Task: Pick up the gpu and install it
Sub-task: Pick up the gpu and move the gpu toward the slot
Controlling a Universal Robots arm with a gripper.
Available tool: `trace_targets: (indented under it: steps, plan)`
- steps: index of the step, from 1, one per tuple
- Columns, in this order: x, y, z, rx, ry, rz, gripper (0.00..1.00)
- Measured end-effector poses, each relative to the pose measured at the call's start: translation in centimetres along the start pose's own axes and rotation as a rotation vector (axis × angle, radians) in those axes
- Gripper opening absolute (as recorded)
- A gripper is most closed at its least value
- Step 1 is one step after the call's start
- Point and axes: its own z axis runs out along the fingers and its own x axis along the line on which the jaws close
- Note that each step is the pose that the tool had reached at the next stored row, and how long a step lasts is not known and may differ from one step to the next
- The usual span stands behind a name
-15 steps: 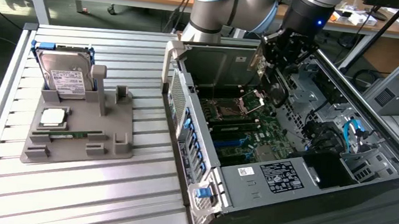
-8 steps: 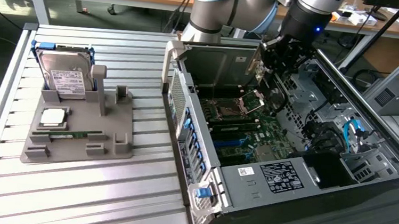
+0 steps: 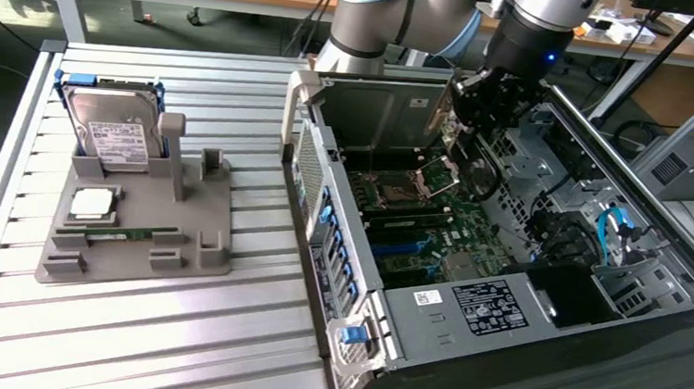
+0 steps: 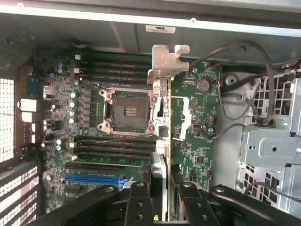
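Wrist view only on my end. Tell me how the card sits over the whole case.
Observer: The gripper holds the gpu upright over the motherboard. The case lies on its side, open side up.
Operator: Report what's beside the case.
Observer: A grey tray on the exterior view's left, with a hard drive standing on edge in it.
Operator: List anything else on it.
Observer: A silver square chip and a green memory stick lie flat, nearer the camera than the drive.
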Motion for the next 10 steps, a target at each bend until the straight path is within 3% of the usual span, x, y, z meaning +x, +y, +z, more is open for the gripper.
trace_targets:
  steps: [5, 10]
  plan:
    - [0.01, 0.00, 0.45, 0.0078, 0.0004, -0.009, 0.27]
    - [0.01, 0.00, 0.72, 0.0083, 0.0005, -0.010, 0.27]
